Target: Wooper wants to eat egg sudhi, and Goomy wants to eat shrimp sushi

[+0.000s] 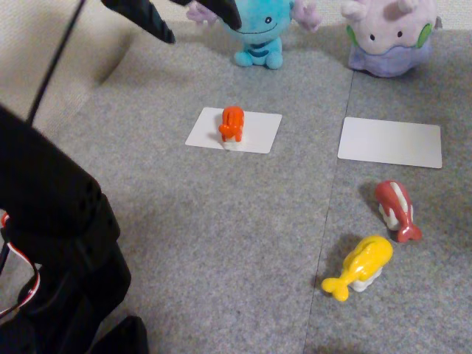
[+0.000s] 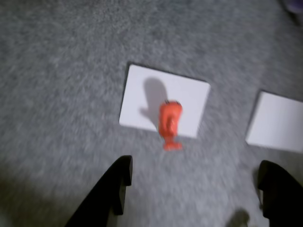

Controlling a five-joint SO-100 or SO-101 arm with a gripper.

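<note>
Wrist view puts my gripper point(image 2: 194, 189) nearest of all: its two dark fingers stand wide apart at the bottom edge, with nothing between them but grey carpet. In the fixed view, the yellow egg sushi point(image 1: 361, 267) and the red-and-white striped shrimp sushi point(image 1: 396, 209) lie close together on the carpet at the near right, neither on a card. Further out sit two white cards: the left card point(image 1: 258, 133) carries an orange sushi piece point(image 2: 170, 122) at its near edge, partly overhanging in the wrist view, and the right card point(image 1: 391, 141) is bare. Beyond them, Wooper point(image 1: 265, 33) sits behind the left card and Goomy point(image 1: 387, 37) behind the right one. I judge that the egg still has to reach Wooper's card and the shrimp Goomy's, so my next job is likely a pickup at the near right. To do it well, I should swing right and back toward the two pieces, keep the fingers spread, line them across the narrow body of one piece rather than its tail, and come down straight so I do not nudge its neighbour. The orange piece already takes up part of Wooper's card, so the egg would need setting down on the clear part beside it.
</note>
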